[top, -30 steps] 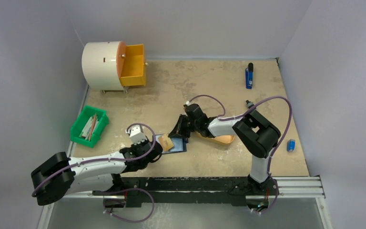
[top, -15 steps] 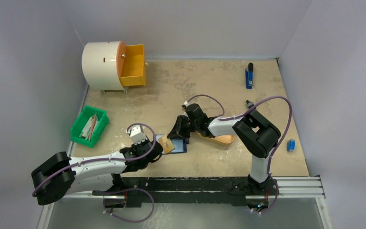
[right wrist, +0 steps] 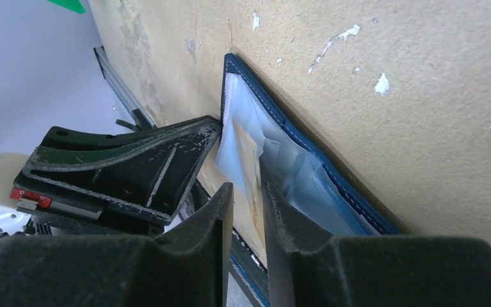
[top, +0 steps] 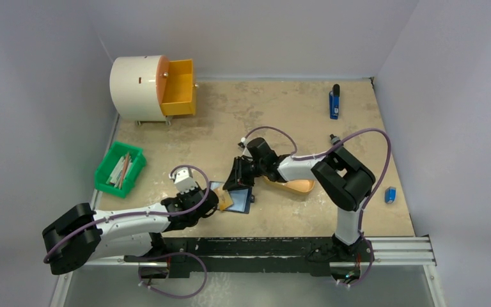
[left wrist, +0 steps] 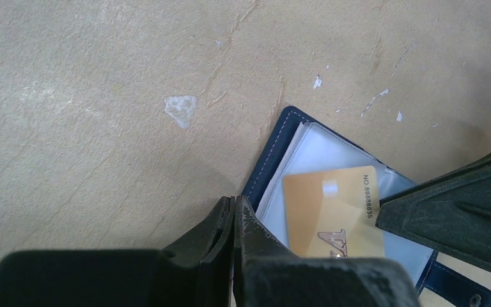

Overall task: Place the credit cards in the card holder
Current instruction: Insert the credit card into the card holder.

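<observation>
The navy card holder (top: 241, 200) lies open on the table, its clear inner pockets up (left wrist: 307, 150) (right wrist: 307, 144). A gold credit card (top: 226, 200) lies on the pockets (left wrist: 332, 211). My right gripper (top: 238, 181) reaches down from the far side. Its jaws (right wrist: 246, 188) stand narrowly apart with the card's edge (right wrist: 248, 160) between them. One of its fingers (left wrist: 460, 211) covers the card's right edge. My left gripper (top: 214, 199) is shut, its tips (left wrist: 235, 203) against the holder's near-left edge. I see no other cards.
An orange oval tray (top: 294, 186) sits just right of the right gripper. A green bin of sticks (top: 120, 169) is at the left and a white drum with an orange drawer (top: 179, 88) at the back left. Small blue objects lie far right (top: 334, 102) (top: 390, 194).
My right gripper has moved slightly toward me with the card. The card holder's right end has swung slightly toward the front. My left gripper has stayed put.
</observation>
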Tool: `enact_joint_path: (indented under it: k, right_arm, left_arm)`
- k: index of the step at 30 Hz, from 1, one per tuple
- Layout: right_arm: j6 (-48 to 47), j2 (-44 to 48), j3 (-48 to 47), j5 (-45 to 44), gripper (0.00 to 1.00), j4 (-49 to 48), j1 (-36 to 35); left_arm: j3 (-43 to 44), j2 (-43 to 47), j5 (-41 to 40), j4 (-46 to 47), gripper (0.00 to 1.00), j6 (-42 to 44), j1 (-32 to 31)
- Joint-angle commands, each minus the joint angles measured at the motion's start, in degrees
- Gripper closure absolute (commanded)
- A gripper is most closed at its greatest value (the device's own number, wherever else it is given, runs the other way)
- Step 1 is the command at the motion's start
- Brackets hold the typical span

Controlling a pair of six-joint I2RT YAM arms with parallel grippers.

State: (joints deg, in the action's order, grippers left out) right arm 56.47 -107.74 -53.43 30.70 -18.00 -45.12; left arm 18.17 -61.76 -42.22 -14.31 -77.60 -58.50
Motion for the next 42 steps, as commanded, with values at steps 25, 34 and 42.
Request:
enact_joint_path:
  k: [25, 34, 42]
  right_arm:
    - [-2.2, -0.5, -0.7, 6.3, 1.00, 3.3, 0.4]
    - [-1.3, 2.6, 3.7, 5.5, 1.00, 2.4, 2.0]
    - [-8.9, 2.8, 1.1, 1.5, 1.00, 8.4, 2.4]
  left_arm:
    - [-0.2, -0.4, 1.0, 0.5, 1.00, -1.0, 0.2]
    - [-0.7, -0.2, 1.1, 0.8, 1.00, -1.6, 0.2]
    - [0.4, 6.0, -1.4, -4.0, 0.94, -1.7, 0.2]
